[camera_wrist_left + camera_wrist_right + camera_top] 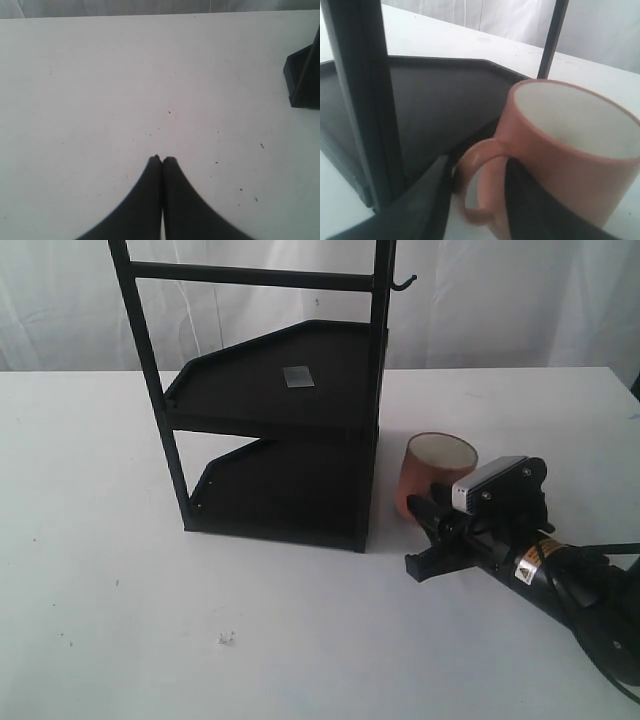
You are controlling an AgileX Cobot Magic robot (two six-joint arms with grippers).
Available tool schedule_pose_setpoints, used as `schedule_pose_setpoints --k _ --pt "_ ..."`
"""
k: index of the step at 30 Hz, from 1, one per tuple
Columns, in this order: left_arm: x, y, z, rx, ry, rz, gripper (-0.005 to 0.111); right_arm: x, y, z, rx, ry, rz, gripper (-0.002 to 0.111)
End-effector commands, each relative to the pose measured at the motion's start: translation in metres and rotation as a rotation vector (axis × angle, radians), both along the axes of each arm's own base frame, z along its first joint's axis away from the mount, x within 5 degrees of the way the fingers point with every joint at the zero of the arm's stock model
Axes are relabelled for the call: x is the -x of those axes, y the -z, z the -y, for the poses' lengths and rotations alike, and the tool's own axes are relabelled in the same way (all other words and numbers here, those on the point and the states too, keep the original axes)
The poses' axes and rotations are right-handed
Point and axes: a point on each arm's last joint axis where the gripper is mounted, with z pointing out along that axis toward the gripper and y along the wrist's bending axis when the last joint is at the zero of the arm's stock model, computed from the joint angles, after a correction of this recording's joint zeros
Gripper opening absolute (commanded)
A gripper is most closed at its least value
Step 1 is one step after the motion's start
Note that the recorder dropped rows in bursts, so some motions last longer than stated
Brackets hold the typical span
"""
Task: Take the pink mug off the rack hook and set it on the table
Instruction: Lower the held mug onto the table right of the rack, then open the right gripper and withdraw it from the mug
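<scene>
1. Close under its own camera, the left tool (162, 159) has both fingers pressed together with nothing between them. It is above bare counter (100, 90), and one corner of the rack (304, 80) shows at the side of that view.
2. In the exterior view the right tool (425, 535) is the nearest thing. It lies low over the counter (120, 570) and reaches toward the pink mug (437, 472).
3. In the right wrist view the right tool (479, 162) has one finger (420, 210) on each side of the handle (482, 150), very close to it. Whether they press the handle or only stand beside it, I cannot tell.
4. The pink mug (570, 155) leans to the right in the exterior view. Its long axis is off vertical, its mouth faces up and to the right, and its handle points toward the right tool.
5. The mug is salmon pink outside and cream inside. It is a plain cylinder, and the handle has the same pink colour.
6. The mug is just beside the lower shelf (280, 500) of the black rack (280, 420), on the right side in the exterior view, with a small gap visible between them.
7. Higher and farther back, the rack hook (403, 282) sticks out from the right post (379, 360), well above the mug.
8. Behind everything hangs a white curtain (520, 300).
</scene>
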Motion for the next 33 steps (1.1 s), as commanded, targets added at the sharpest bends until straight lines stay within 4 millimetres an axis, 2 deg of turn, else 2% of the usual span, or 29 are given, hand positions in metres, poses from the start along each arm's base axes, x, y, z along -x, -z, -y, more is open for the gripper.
schedule_pose_setpoints --k 1,7,9,13,17,22,30,33 --pt "0.0 0.001 0.0 0.003 0.004 0.004 0.0 0.002 0.001 0.001 -0.028 0.009 -0.018 0.035" --pt "0.0 0.001 0.0 0.003 0.004 0.004 0.0 0.002 0.001 0.001 -0.037 0.014 -0.024 0.046" --pt "0.0 0.001 0.0 0.003 0.004 0.004 0.0 0.002 0.001 0.001 -0.057 0.017 -0.037 0.047" --pt "0.0 0.001 0.0 0.003 0.004 0.004 0.0 0.006 0.003 0.001 -0.206 0.056 -0.149 0.047" --pt "0.0 0.001 0.0 0.003 0.004 0.004 0.0 0.014 -0.003 0.003 -0.221 0.059 -0.155 0.047" --pt "0.0 0.001 0.0 0.003 0.004 0.004 0.0 0.028 -0.022 0.007 -0.232 0.054 -0.115 0.047" --pt "0.0 0.001 0.0 0.003 0.004 0.004 0.0 0.054 -0.072 0.011 -0.287 0.005 0.045 0.047" --pt "0.0 0.001 0.0 0.003 0.004 0.004 0.0 0.058 -0.085 0.021 -0.237 0.116 -0.039 0.041"
